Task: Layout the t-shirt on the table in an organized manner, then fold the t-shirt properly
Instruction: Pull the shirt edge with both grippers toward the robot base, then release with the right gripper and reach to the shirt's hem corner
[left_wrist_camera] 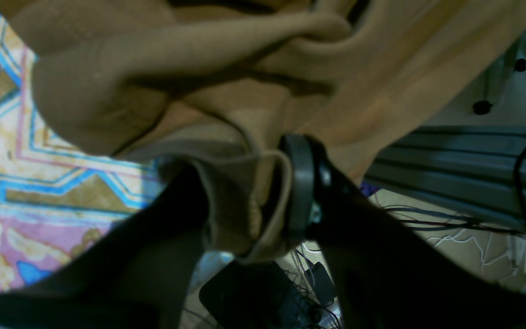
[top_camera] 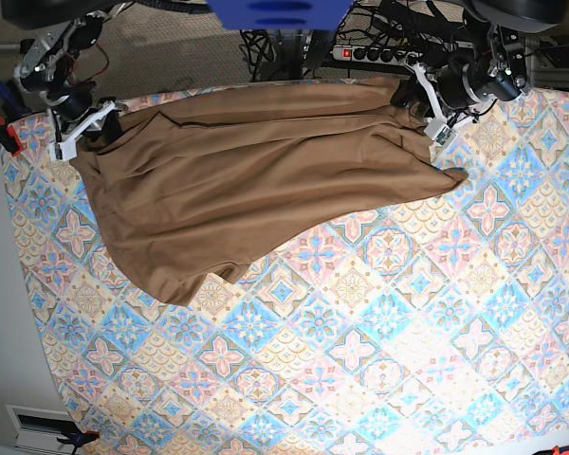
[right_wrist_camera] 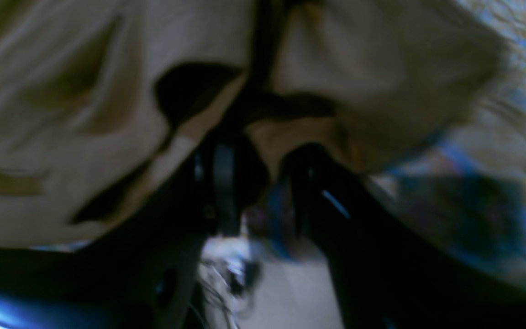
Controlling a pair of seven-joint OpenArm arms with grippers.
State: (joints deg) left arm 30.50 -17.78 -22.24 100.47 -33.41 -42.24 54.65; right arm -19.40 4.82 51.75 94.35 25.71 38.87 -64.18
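Note:
The tan-brown t-shirt (top_camera: 247,180) lies stretched across the far part of the patterned table (top_camera: 360,360), wrinkled, with one end sagging toward the front left. My left gripper (top_camera: 415,95) holds its far right corner. In the left wrist view this gripper (left_wrist_camera: 244,205) is shut on a hemmed edge of the t-shirt (left_wrist_camera: 226,73). My right gripper (top_camera: 97,128) is opening at the far left corner. The right wrist view is blurred, but this gripper (right_wrist_camera: 265,178) is partly open at a fold of the t-shirt (right_wrist_camera: 85,114).
A power strip (top_camera: 379,52) and cables lie beyond the table's far edge. An orange clamp (top_camera: 9,135) sits on the left edge. In the left wrist view a grey metal rail (left_wrist_camera: 464,169) and loose wires (left_wrist_camera: 427,224) lie past the edge.

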